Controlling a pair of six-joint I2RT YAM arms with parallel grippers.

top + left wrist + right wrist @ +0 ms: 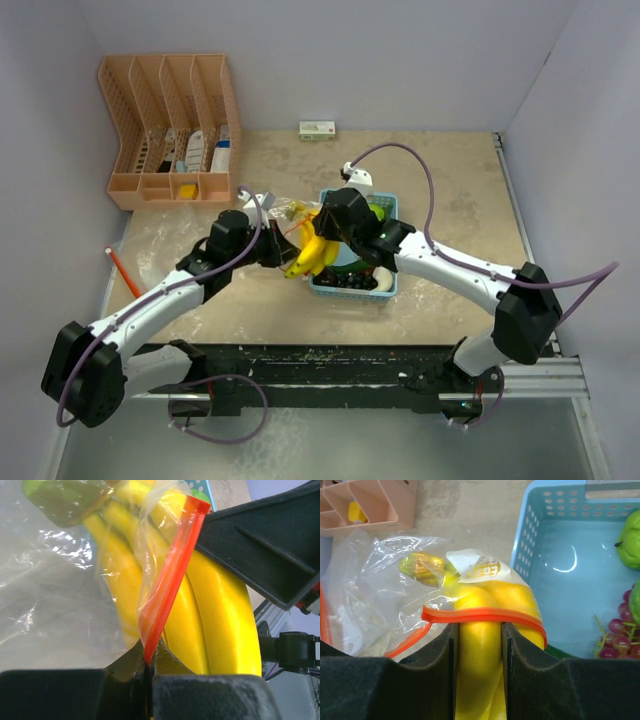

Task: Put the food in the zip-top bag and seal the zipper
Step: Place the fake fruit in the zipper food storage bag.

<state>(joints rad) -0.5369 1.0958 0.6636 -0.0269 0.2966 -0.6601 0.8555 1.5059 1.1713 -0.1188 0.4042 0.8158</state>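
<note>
My right gripper (pixel 480 645) is shut on the yellow banana bunch (pixel 485 610) and holds it with its stem end pushed into the clear zip-top bag (pixel 375 585). The bag's orange zipper strip (pixel 485 615) lies across the bananas. My left gripper (pixel 149 666) is shut on the zipper strip (pixel 170 575), holding the bag mouth beside the bananas (pixel 220 605). In the top view the bananas (pixel 312 255) hang between both grippers at the left rim of the light-blue basket (pixel 388 288). Green fruit (pixel 630 535) and grapes (pixel 615 640) lie in the basket.
A peach desk organiser (pixel 170 135) stands at the back left. A small white box (pixel 317 130) lies by the back wall. The orange zipper strip of another clear bag lies at the left edge. A white curved piece (pixel 384 279) lies in the basket.
</note>
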